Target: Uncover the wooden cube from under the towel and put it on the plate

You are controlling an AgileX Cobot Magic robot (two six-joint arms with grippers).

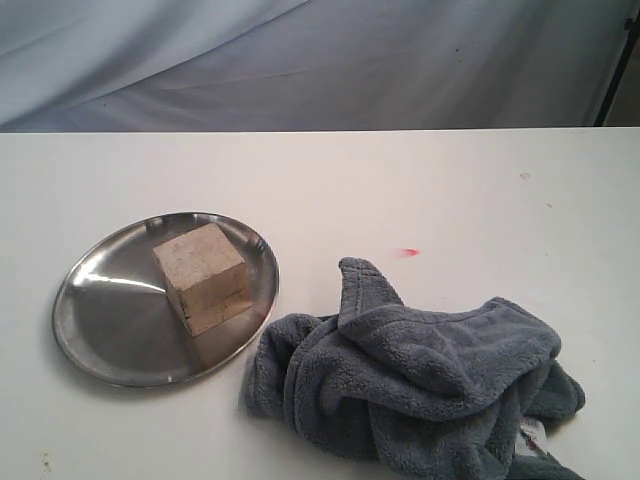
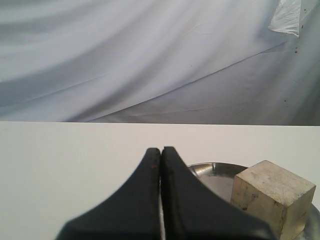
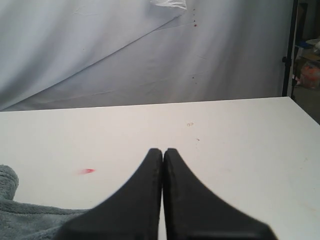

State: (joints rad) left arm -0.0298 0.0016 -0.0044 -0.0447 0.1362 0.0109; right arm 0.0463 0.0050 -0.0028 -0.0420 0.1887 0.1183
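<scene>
The wooden cube [image 1: 203, 277] rests uncovered on the round steel plate [image 1: 110, 320] at the left of the table. The blue-grey towel [image 1: 420, 385] lies bunched in a heap to the right of the plate, its white tag [image 1: 530, 436] near the front right. Neither arm appears in the exterior view. In the left wrist view my left gripper [image 2: 161, 150] is shut with nothing in it, and the cube [image 2: 272, 196] and plate [image 2: 215, 172] sit just beyond it. My right gripper [image 3: 163, 151] is also shut and empty, with a towel edge [image 3: 15, 212] beside it.
A small red mark [image 1: 409, 252] sits on the white table [image 1: 400, 190] behind the towel. A grey cloth backdrop [image 1: 300, 60] hangs past the far edge. A black stand pole [image 1: 615, 60] rises at the far right.
</scene>
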